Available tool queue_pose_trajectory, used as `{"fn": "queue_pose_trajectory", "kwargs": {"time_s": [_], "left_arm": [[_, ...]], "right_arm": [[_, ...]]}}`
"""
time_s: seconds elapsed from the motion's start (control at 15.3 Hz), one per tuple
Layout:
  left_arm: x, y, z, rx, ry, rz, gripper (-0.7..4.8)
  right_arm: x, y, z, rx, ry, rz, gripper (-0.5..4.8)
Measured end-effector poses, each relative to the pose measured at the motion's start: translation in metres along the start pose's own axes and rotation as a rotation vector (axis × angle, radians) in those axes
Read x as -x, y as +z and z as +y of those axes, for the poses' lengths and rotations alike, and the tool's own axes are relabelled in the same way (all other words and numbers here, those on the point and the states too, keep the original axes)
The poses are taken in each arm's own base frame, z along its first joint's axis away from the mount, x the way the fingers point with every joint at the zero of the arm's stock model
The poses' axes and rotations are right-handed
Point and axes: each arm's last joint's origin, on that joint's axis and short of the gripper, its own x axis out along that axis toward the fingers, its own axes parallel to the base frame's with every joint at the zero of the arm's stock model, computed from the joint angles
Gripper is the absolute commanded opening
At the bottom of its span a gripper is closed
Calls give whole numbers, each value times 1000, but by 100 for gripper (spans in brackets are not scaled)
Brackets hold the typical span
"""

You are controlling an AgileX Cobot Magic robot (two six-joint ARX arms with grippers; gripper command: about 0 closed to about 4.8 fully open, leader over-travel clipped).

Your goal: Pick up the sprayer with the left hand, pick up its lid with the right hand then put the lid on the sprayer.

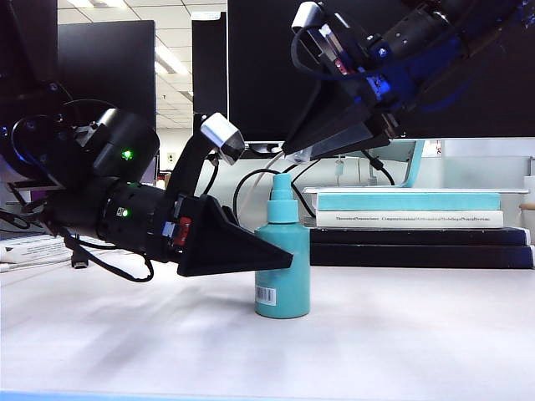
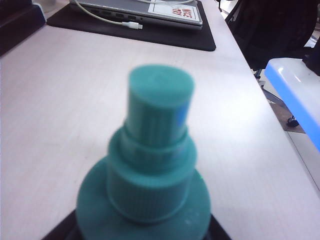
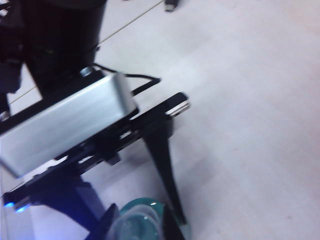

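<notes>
The teal sprayer (image 1: 284, 288) stands upright on the white table (image 1: 401, 334), its white barcode label low on the side. My left gripper (image 1: 276, 259) comes in from the left and is shut on the bottle's body. In the left wrist view the ribbed nozzle of the sprayer (image 2: 156, 150) fills the middle, bare, with the left gripper (image 2: 142, 234) round the body below it. My right gripper (image 1: 298, 154) hangs above and just right of the nozzle. In the right wrist view it (image 3: 137, 227) is shut on the clear lid (image 3: 136, 224), with the sprayer (image 3: 146, 204) teal behind it.
A stack of books (image 1: 410, 219) lies behind the sprayer on the right, with dark monitors beyond. The left wrist view shows a laptop on a black mat (image 2: 150, 30), a white cable (image 2: 115, 20) and a blue-edged thing beyond the table. The left arm's silver camera (image 3: 65, 125) sits left of the right gripper.
</notes>
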Motion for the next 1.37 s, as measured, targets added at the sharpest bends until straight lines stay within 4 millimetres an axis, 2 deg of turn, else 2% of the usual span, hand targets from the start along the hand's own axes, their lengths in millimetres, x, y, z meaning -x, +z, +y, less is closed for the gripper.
{"fn": "queue_pose_trajectory", "kwargs": {"time_s": [0.26, 0.59, 0.98, 1.17, 1.37], "left_arm": [[0, 1, 1, 3, -7, -2, 278], [-4, 6, 5, 8, -15, 1, 278], [-7, 3, 7, 2, -26, -4, 278], [-11, 1, 11, -4, -42, -15, 278], [-11, 1, 11, -4, -41, -14, 277]], "right_arm": [[-2, 1, -2, -4, -1, 10, 52], [0, 18, -2, 30, -1, 38, 52], [-2, 11, -3, 14, 5, 105, 52], [-13, 10, 12, 62, 17, 138, 52], [-16, 11, 13, 106, -13, 148, 52]]}}
